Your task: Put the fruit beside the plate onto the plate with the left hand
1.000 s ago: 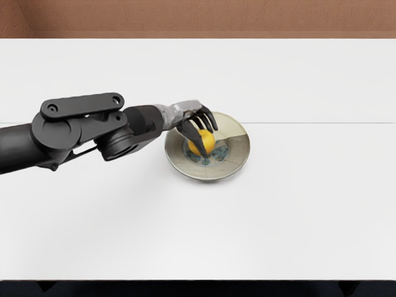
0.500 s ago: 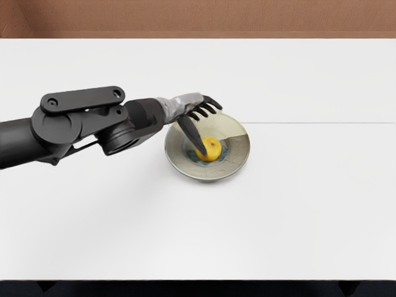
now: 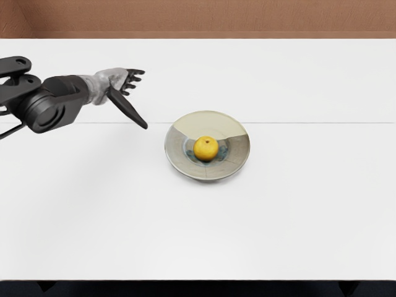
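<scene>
The round, yellow-orange fruit (image 3: pixel 206 148) sits at the centre of the plate (image 3: pixel 239 159), a small dark stem spot on top. The plate is round, shallow and grey-olive with a paler far part, lying flat mid-scene.

The yellow-orange fruit (image 3: pixel 206 148) sits on the plate (image 3: pixel 239 154), olive-grey with a cream wedge at its far rim and blue-green marks at its centre. The table (image 3: pixel 278 216) under the plate is white; the left hand (image 3: pixel 119 85) is grey, black-fingered
</scene>
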Robot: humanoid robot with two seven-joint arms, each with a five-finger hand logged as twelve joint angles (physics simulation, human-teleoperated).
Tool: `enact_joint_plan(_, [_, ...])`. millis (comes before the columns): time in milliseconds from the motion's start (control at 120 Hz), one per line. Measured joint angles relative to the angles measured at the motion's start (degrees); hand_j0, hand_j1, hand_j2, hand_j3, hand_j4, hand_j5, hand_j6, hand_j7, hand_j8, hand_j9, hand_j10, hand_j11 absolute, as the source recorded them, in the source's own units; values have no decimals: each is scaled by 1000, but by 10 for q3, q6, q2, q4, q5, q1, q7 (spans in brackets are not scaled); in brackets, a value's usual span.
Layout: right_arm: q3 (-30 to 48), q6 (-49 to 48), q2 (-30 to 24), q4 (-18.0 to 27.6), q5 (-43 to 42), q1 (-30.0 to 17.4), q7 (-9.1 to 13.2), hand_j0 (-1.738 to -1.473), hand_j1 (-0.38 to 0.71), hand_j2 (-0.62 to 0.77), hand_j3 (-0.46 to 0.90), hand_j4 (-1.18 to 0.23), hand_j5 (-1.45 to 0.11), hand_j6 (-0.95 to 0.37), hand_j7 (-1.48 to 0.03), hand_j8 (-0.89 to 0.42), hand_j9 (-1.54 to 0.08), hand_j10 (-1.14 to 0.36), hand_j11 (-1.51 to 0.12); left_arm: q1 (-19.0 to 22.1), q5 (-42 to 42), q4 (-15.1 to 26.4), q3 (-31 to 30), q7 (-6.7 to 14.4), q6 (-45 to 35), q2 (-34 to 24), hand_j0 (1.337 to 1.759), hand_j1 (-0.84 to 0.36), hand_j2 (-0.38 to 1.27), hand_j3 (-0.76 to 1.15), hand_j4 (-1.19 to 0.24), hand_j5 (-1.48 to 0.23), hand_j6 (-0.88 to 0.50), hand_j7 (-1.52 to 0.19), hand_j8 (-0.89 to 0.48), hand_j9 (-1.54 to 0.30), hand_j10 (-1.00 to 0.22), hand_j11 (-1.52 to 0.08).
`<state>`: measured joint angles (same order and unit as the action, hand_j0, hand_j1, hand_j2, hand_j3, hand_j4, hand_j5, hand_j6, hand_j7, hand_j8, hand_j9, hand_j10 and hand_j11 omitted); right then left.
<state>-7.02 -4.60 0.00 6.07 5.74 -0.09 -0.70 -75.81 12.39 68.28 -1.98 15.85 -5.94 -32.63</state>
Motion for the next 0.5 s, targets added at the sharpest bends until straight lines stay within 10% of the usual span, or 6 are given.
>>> enact_joint_plan(500, [0, 0, 0, 0, 0, 0, 0, -1658, -349, 0, 0, 0, 0, -1, 0, 0, 0, 0, 0, 28, -147, 39, -1, 4, 114, -147, 1658, 347, 1, 0, -1, -3, -2, -2, -2, -2, -2, -2])
